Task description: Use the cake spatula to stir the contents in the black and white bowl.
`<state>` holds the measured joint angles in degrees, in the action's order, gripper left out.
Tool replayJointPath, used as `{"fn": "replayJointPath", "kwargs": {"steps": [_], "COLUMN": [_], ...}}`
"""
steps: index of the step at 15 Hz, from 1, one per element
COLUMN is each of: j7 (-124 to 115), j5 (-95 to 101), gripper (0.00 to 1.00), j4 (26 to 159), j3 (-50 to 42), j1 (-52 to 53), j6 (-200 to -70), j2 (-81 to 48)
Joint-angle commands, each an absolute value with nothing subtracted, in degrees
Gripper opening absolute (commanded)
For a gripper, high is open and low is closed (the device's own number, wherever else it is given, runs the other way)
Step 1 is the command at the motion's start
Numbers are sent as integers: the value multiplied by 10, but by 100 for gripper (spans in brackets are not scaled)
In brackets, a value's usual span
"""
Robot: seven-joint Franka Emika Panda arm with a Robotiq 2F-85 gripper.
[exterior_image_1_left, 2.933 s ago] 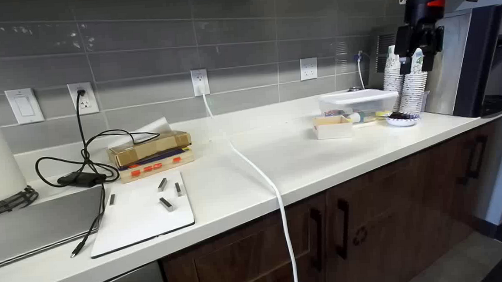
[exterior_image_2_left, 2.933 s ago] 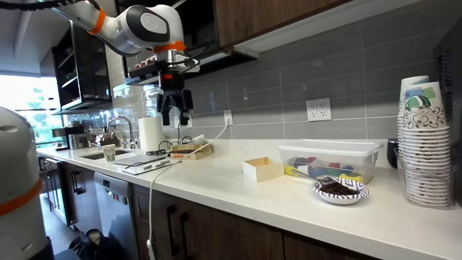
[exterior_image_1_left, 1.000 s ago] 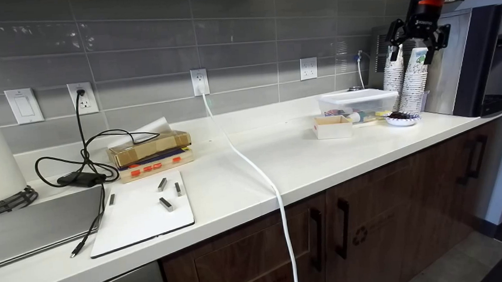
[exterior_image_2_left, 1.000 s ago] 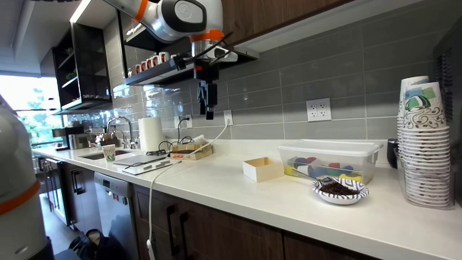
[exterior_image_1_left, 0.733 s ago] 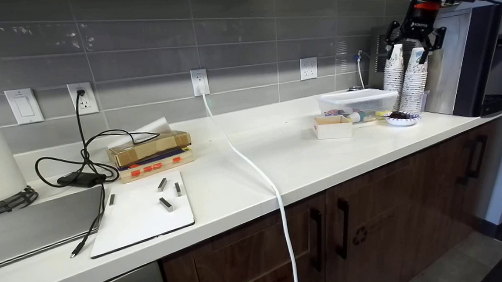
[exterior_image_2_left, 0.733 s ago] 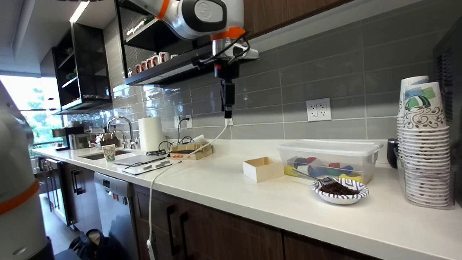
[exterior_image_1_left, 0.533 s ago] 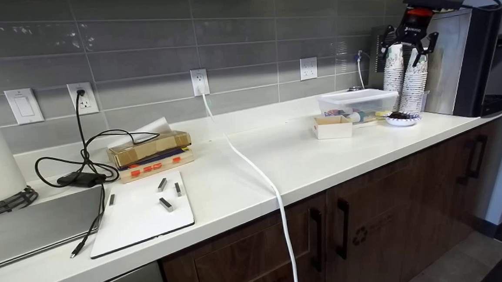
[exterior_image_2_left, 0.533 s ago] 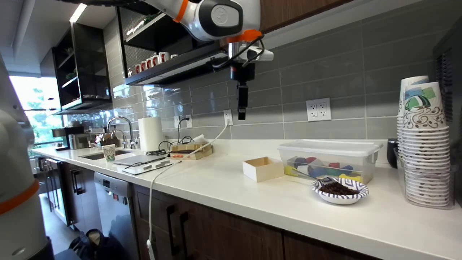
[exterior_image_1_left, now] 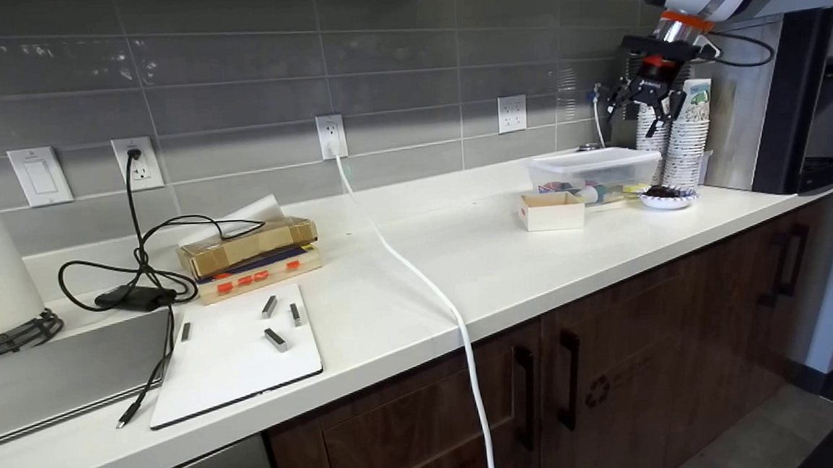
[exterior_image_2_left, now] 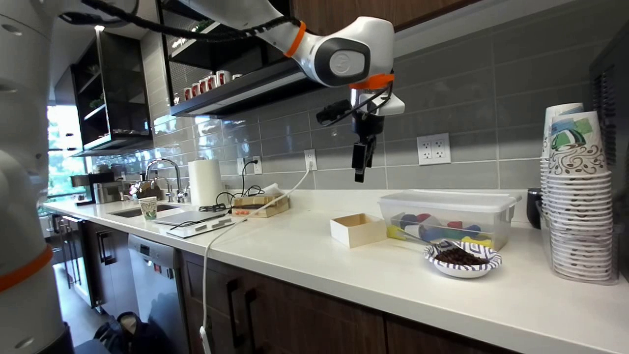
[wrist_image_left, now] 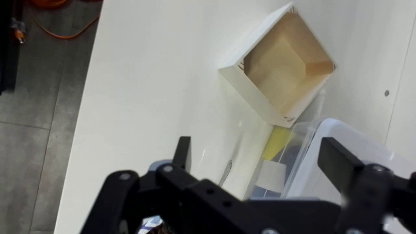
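The claw (wrist_image_left: 259, 155), spread wide and empty, should come down astride the cake spatula (exterior_image_2_left: 416, 238), which in an exterior view slants toward ten o'clock from the black and white bowl (exterior_image_2_left: 462, 272) at the claw's four o'clock, and pinch firmly.

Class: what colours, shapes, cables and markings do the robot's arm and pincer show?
The arm is white and rounded, with orange bands, black cables and a dark oval patch around a pale inset. The pincer is black and angular, with two jointed fingers and, in an exterior view, a red band.
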<state>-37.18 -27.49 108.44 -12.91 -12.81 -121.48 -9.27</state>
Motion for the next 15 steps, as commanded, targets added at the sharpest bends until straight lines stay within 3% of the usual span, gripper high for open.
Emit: {"fn": "replayJointPath", "kwargs": {"steps": [1, 15], "j7": [-453, -677], "j5": [-314, -315], "gripper": [100, 100], "j4": [1037, 999], "j3": [-131, -129], "j1": [-133, -149], "j6": [-1246, -1306], "j2": [-158, -270]}}
